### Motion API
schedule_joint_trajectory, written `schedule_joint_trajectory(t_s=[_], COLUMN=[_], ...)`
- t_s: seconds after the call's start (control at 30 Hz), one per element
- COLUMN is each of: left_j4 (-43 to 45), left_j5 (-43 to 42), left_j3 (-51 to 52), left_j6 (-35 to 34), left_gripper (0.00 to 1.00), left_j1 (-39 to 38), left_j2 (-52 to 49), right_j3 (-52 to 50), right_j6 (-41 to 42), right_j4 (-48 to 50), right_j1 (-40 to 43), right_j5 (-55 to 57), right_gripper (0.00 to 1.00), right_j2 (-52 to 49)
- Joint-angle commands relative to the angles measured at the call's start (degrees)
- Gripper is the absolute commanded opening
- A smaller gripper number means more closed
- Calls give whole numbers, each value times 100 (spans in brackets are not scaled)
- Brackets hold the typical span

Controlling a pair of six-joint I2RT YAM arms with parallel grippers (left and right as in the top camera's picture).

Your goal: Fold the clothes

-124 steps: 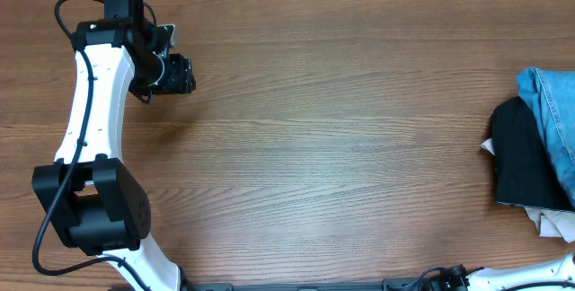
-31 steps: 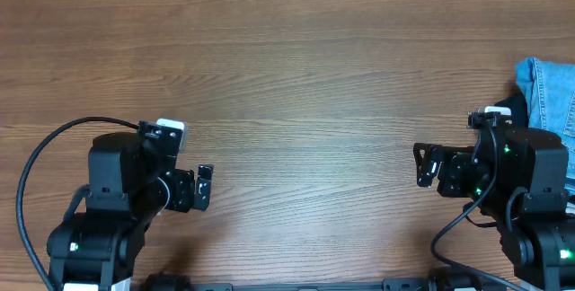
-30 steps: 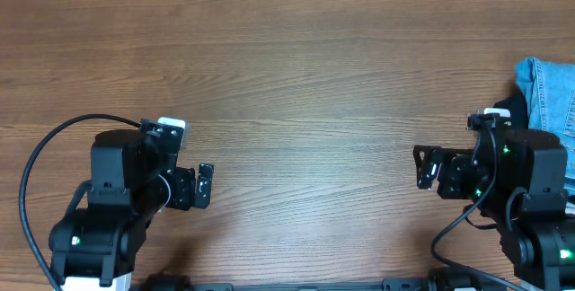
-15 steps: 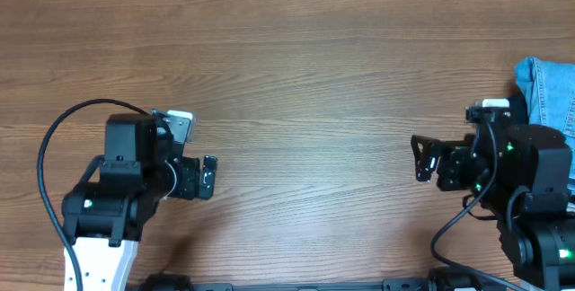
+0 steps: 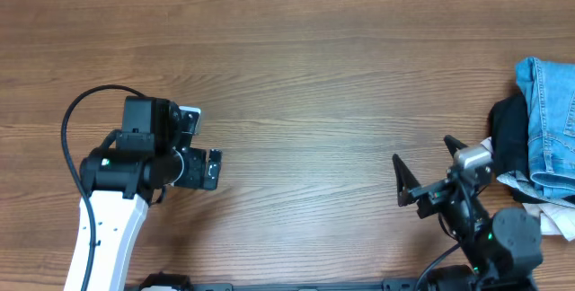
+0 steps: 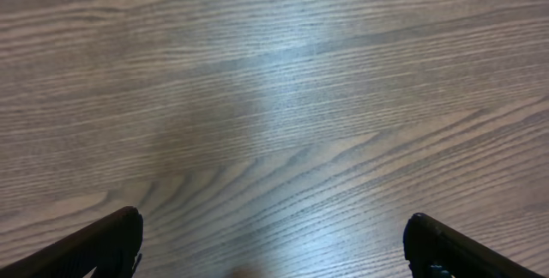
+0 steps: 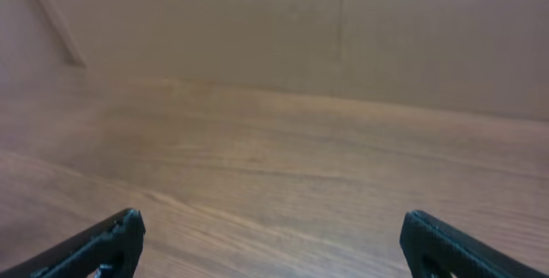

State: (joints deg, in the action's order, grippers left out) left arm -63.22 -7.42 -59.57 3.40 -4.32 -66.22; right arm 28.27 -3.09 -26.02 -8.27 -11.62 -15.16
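Observation:
The clothes, light blue denim jeans [image 5: 550,116], lie bunched at the table's right edge, partly over a black garment [image 5: 508,143]. My right gripper [image 5: 426,165] is open just left of that pile, apart from it and tilted up. Its wrist view shows only wood and a far wall between the wide-spread right gripper [image 7: 273,239] fingertips. My left gripper [image 5: 213,167] is open on the left side, far from the jeans. In its wrist view the left gripper [image 6: 274,244] has bare wood between its fingertips.
A whitish cloth [image 5: 550,221] sticks out under the pile at the lower right. The wooden table [image 5: 305,84] runs between the two arms. The left arm's cable [image 5: 72,120] loops above its white link.
The left arm has lifted and moved toward the near edge. The right arm has moved left and tilted up.

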Motion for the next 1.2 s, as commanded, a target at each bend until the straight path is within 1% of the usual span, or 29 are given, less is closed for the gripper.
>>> schedule_joint_trajectory(t_s=[0.0, 0.17, 0.2, 0.3, 0.43, 0.47, 0.57, 0.63, 1.17], left_j4=[4, 7, 7, 9, 9, 9, 9, 9, 9], left_j5=[39, 39, 39, 39, 39, 39, 39, 39, 39], left_j3=[-2, -2, -2, -2, -2, -2, -2, -2, -2], left_j6=[90, 90, 90, 90, 90, 90, 90, 90, 90], left_gripper=[100, 100, 100, 100, 100, 100, 100, 100, 100], left_j1=[2, 2, 2, 2, 2, 2, 2, 2, 2], left_j2=[-229, -518, -570, -697, -763, -763, -763, -763, -763], right_j3=[-584, -1519, -1731, -2245, -2723, -2787, -2782, -2782, -2780], right_j6=[-17, -17, -17, -17, -17, -17, -35, 26, 26], right_j4=[518, 1290, 1602, 2684, 3320, 3344, 2933, 2194, 2120], right_j1=[-63, -63, -61, 7, 254, 323, 474, 476, 476], right_j5=[2, 66, 140, 603, 1189, 1204, 1307, 1215, 1198], right_gripper=[100, 100, 100, 100, 100, 100, 100, 100, 100], right_j2=[511, 1392, 1499, 1499, 1499, 1499, 1499, 1499, 1499])
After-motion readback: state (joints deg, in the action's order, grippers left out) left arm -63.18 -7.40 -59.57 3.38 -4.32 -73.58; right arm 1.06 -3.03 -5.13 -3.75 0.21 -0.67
